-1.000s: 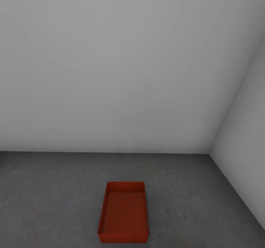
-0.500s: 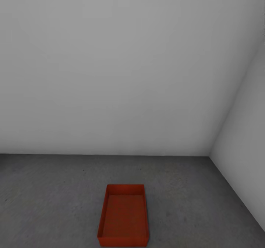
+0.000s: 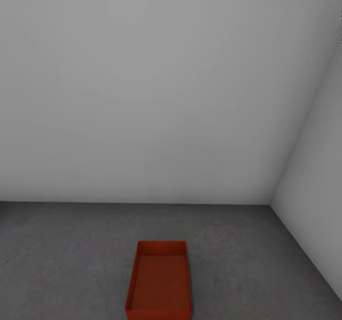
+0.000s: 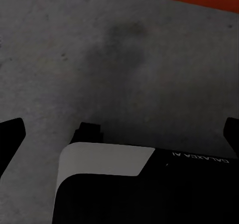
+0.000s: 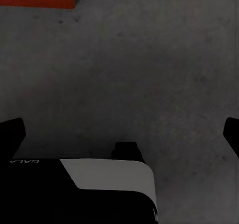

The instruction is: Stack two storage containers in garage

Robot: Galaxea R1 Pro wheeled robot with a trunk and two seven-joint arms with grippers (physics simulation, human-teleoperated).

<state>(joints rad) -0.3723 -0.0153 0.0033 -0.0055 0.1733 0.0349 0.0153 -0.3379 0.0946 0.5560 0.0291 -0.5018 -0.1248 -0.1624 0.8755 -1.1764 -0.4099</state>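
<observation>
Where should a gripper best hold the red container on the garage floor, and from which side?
Probably one long side wall of the red container, taken from above. It sits open-top and upright on the floor, so a finger can go inside the rim and the other outside.

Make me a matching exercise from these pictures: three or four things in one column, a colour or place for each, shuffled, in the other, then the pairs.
Things:
1. storage container
2. floor
3. back wall
4. left hand

Descriptions:
A. pale white-grey
B. red-orange, open-topped and empty
C. black fingertips spread wide above the concrete
D. dark grey, mottled

Pairs: 1-B, 2-D, 3-A, 4-C
</observation>
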